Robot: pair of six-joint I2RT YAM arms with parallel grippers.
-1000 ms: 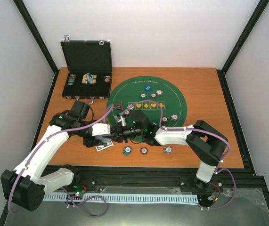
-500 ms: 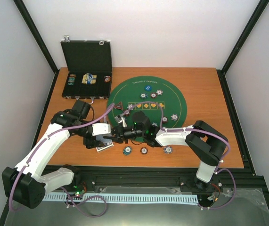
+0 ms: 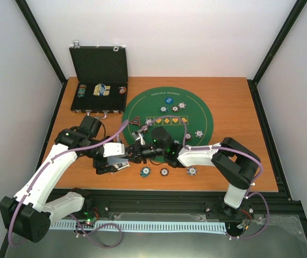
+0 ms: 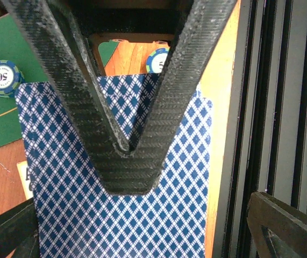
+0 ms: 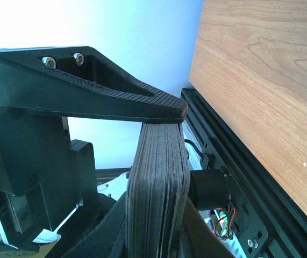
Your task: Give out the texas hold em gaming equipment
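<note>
My right gripper [image 3: 134, 152] is shut on a thick deck of playing cards [image 5: 158, 183], seen edge-on between its fingers. In the left wrist view a blue diamond card back [image 4: 115, 215] fills the frame, and one dark finger [image 4: 131, 161] of the right gripper lies across it. My left gripper [image 3: 112, 161] hangs right beside the deck, jaws wide open and holding nothing. Loose cards [image 3: 122, 165] lie on the wood under it. Three poker chips [image 3: 164, 172] sit near the front edge. More chips [image 3: 175, 107], a blue disc [image 3: 169, 100] and a triangular token [image 3: 135, 121] rest on the green mat [image 3: 207, 115].
The open black case [image 3: 98, 80] stands at the back left with a few items inside. A row of yellow card boxes is printed across the mat's middle. A 50 chip [image 4: 2, 78] sits on the mat edge. The table's black front rail [image 4: 271, 107] runs close by.
My left gripper has gone from partly open to wide open and shifted slightly toward the near edge. The right gripper has stayed still with the deck.
</note>
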